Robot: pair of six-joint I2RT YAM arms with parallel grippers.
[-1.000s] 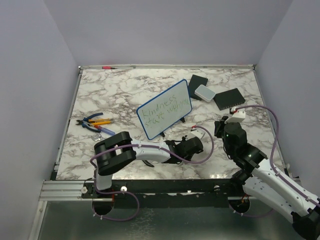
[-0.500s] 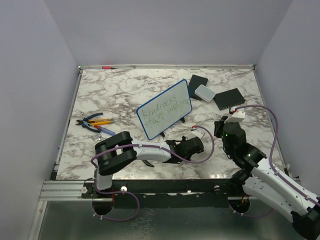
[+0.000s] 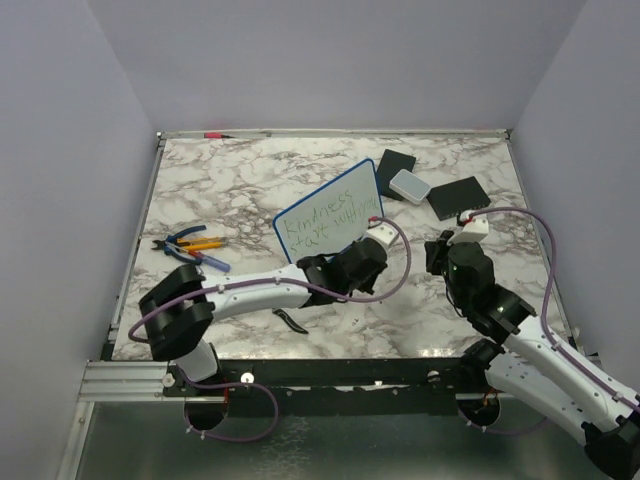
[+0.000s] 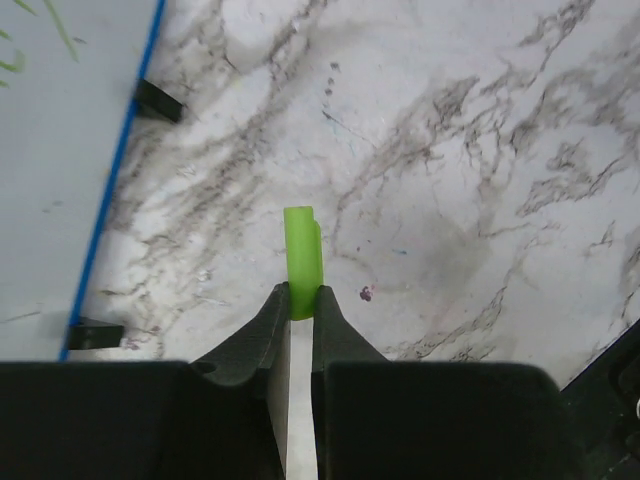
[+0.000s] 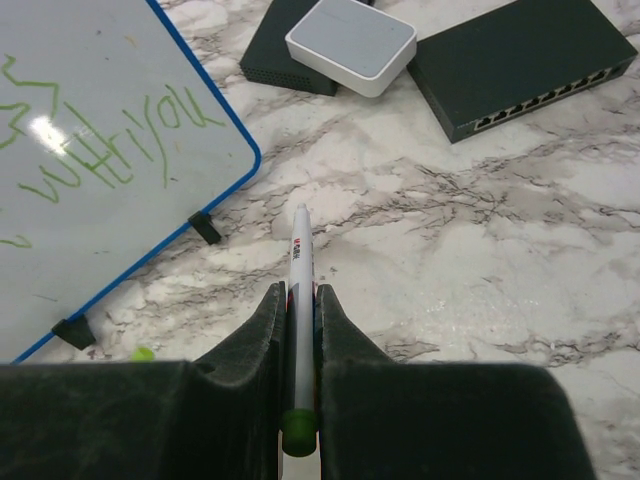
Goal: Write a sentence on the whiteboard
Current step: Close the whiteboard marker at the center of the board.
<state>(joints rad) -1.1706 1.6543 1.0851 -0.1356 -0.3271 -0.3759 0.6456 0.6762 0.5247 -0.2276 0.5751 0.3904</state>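
The whiteboard (image 3: 325, 222), blue-framed, stands tilted on small black feet in the middle of the table, and it also shows in the left wrist view (image 4: 50, 150) and the right wrist view (image 5: 100, 150). The sentence (image 3: 330, 220) is thin green handwriting in two lines; its end reads "with you" (image 5: 120, 150). My left gripper (image 3: 365, 262) hovers just off the board's near edge, shut (image 4: 302, 300) on a green marker cap (image 4: 302, 260). My right gripper (image 3: 438, 252) is to the board's right, shut (image 5: 301, 295) on a white marker (image 5: 301, 270) with a green end, tip pointing at the board's corner.
Blue- and orange-handled pliers (image 3: 190, 248) lie at the left. Two black flat boxes (image 3: 397, 160) (image 3: 459, 197) and a small white box (image 3: 408, 185) sit at the back right. A small dark curved piece (image 3: 290, 320) lies near the front edge. A red pen (image 3: 212, 133) rests on the far rail.
My left arm has risen from low just in front of the whiteboard's near edge, its jaws closing on the green cap. The dark curved piece is uncovered. The right arm is still.
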